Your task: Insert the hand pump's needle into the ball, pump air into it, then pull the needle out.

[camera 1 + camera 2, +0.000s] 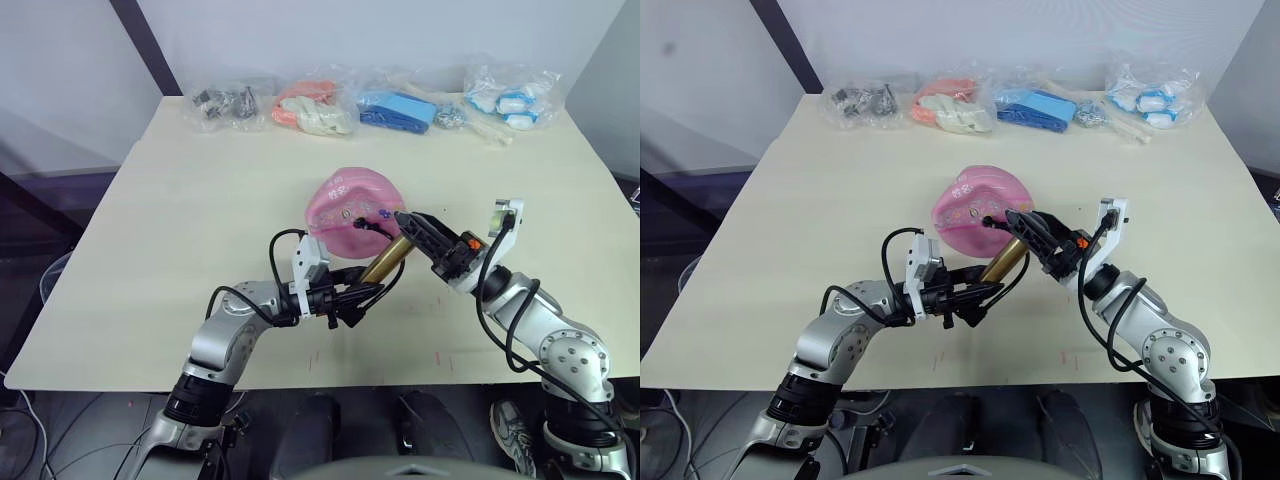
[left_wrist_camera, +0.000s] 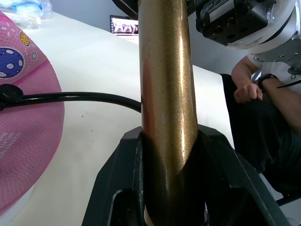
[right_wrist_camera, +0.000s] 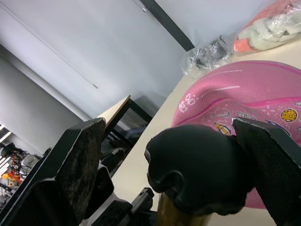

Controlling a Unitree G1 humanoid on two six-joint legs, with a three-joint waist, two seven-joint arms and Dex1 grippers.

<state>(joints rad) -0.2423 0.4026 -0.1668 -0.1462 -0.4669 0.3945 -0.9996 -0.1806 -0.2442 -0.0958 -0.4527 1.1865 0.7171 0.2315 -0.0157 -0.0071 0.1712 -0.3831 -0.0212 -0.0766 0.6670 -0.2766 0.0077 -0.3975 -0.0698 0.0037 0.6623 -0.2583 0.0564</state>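
The pink ball, dented on top, lies mid-table. The hand pump, a gold cylinder, leans up to the right just in front of it. My left gripper is shut on the pump's lower end, its black fingers clamping the gold barrel. The thin black hose loops from there to a small black fitting sitting against the ball; the needle itself is hidden. My right gripper stands open around the pump's black handle, with a gap on one side of it.
Several clear bags line the table's far edge: dark parts, orange-white items, blue items, white-blue items. A person's arm rests beyond the table's right side.
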